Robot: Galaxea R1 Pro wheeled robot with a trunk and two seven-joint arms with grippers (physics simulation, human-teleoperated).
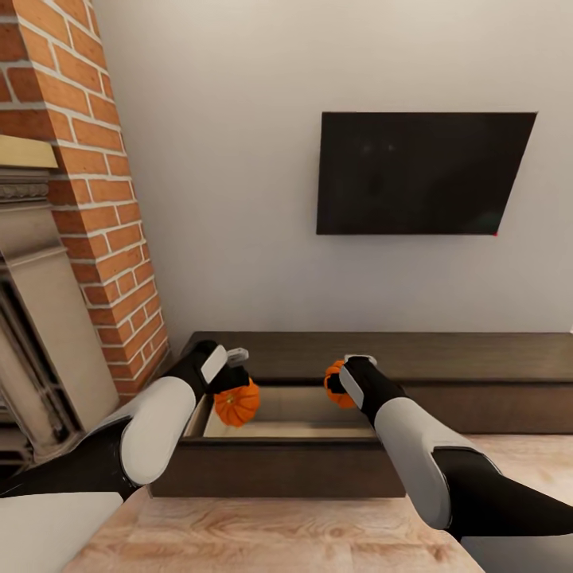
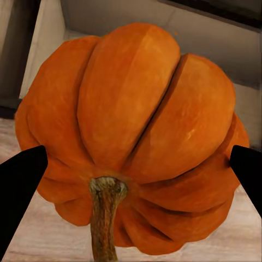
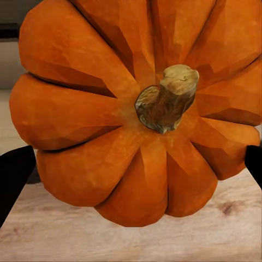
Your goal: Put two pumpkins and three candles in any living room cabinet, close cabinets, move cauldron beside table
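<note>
Two orange ribbed pumpkins are held over the open drawer (image 1: 294, 410) of the dark-brown cabinet (image 1: 477, 358). My left gripper (image 1: 233, 380) is shut on one pumpkin (image 1: 237, 404) above the drawer's left end. In the left wrist view this pumpkin (image 2: 136, 120) sits between the black fingers (image 2: 19, 183), stem toward the camera. My right gripper (image 1: 344, 380) is shut on the other pumpkin (image 1: 336, 386) near the drawer's right rear corner. The right wrist view has that pumpkin (image 3: 109, 136) between dark fingertips (image 3: 13, 174). The candles, cauldron and table are out of view.
The drawer's pale tan inside looks bare and its dark front panel (image 1: 278, 469) faces me. A red-brick fireplace (image 1: 103, 223) with an ornate grey surround stands at the left. A black TV (image 1: 422, 171) hangs on the wall above the cabinet. Light wood floor (image 1: 278, 533) lies below.
</note>
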